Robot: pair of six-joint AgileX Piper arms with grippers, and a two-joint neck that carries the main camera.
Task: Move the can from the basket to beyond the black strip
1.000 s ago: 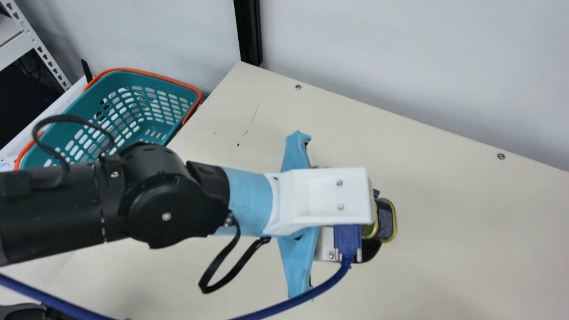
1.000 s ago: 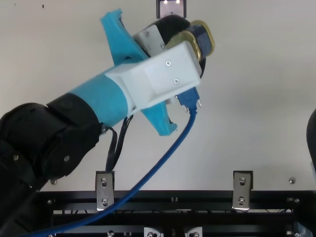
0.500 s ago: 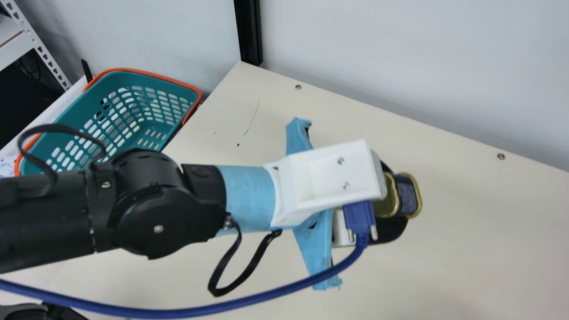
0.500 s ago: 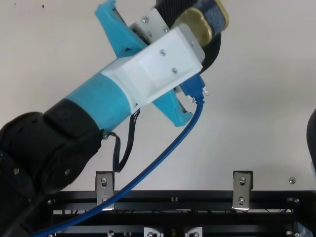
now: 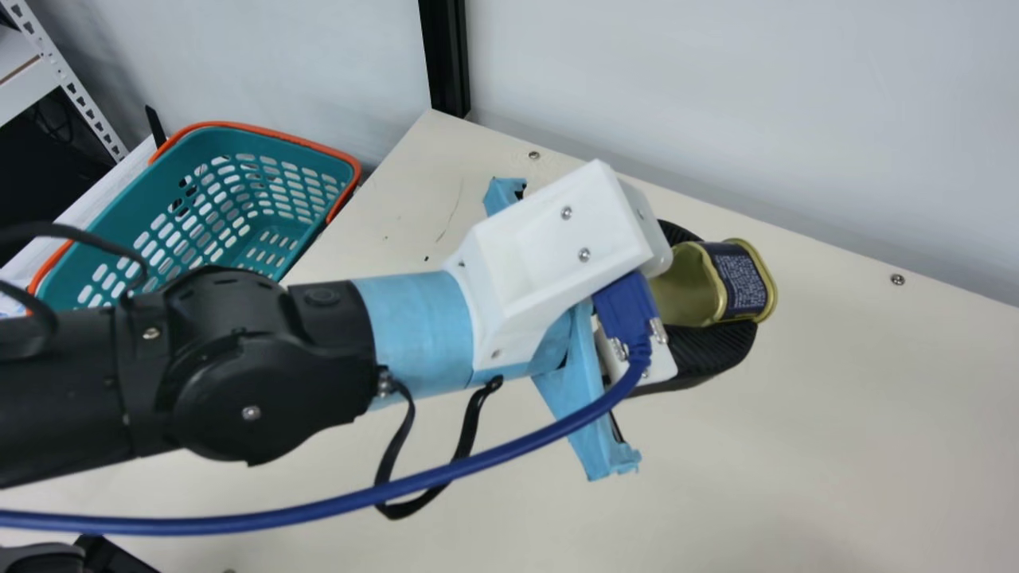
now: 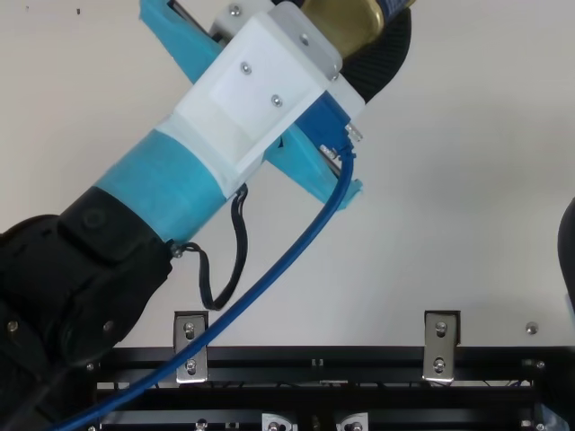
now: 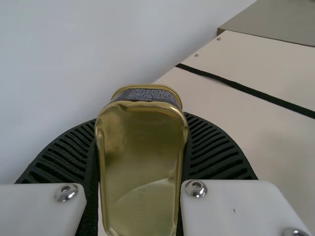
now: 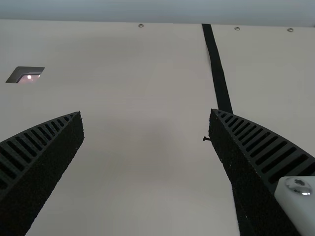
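My left gripper (image 5: 711, 288) is shut on the gold can (image 5: 744, 280) with a dark blue label, held over the table at the main view's right of centre. The top view has the can (image 6: 346, 25) at its upper edge. In the left wrist view the can (image 7: 140, 162) sits between the ribbed fingers of my left gripper (image 7: 141, 120). The black strip (image 7: 246, 91) crosses the table off to one side there. My right gripper (image 8: 145, 115) stands open, one finger overlapping the black strip (image 8: 219, 73). The teal basket (image 5: 322, 149) with orange rim is at the main view's left.
A white wall (image 5: 716, 95) runs along the table's (image 5: 836, 414) far edge, with a black post (image 5: 446, 60) at the corner. My left arm's blue cable (image 5: 318, 513) hangs across the table. Part of my right arm (image 6: 567, 247) is at the top view's right edge.
In the main view my left gripper and the can have moved right and upward, towards the wall, and turned a little. The top view has the can sliding partly past its upper edge.
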